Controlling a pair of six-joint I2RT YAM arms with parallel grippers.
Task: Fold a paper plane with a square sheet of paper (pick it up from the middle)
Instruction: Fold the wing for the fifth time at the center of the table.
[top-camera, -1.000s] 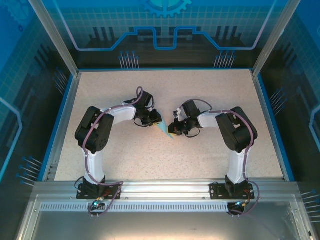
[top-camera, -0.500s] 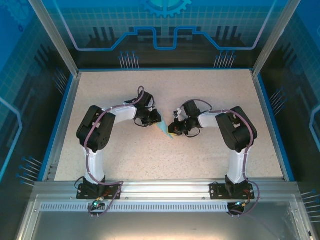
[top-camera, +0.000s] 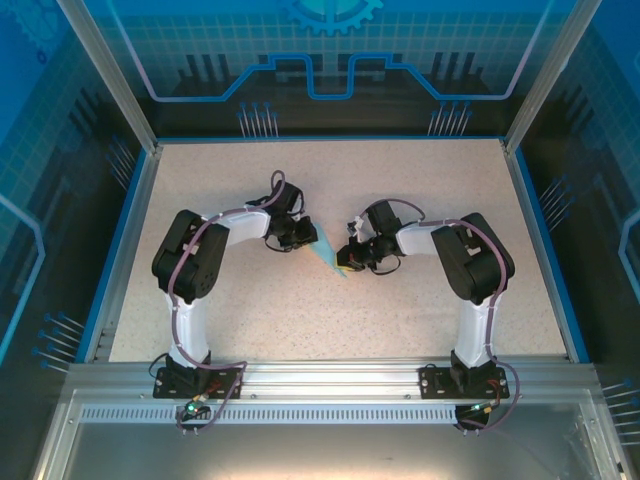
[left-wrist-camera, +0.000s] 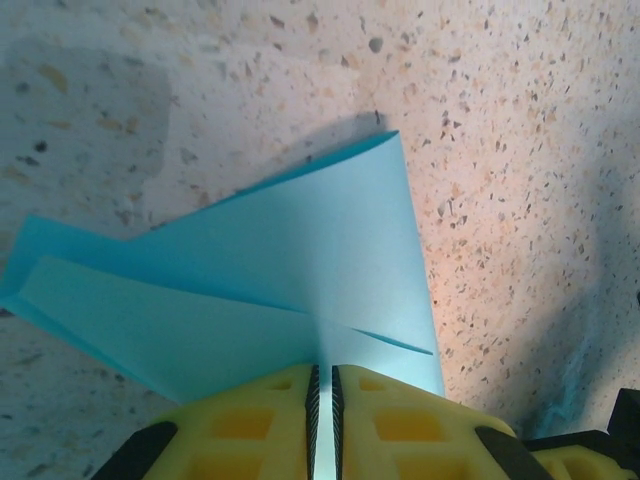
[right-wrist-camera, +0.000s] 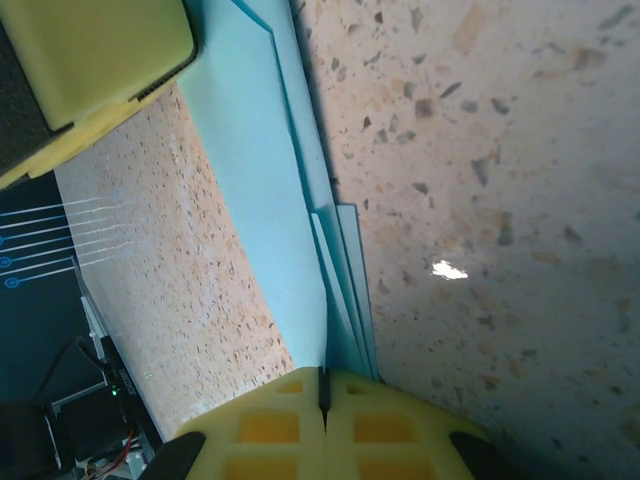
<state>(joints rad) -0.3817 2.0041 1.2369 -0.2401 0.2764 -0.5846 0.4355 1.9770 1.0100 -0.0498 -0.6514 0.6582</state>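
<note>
While handling the paper plane (top-camera: 328, 256) from 2 sides at the middle of the tabletop (top-camera: 400, 320), keeping the left claw (left-wrist-camera: 322, 385) part open around the wide end and the right claw (right-wrist-camera: 323, 392) tight on the layered narrow end. Looking mostly folded: dart outline, stacked layers. Probably just sharpening creases and spreading wings remaining.

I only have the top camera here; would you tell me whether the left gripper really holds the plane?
Observer: No; its wrist view shows the left gripper only part open around the plane's wide end.
Operator: And the right gripper?
Observer: Shut on the narrow end, where several layers meet.
Operator: Are the folds lying flat?
Observer: No; in the left wrist view the far flap curls off the table, shadow beneath.
</note>
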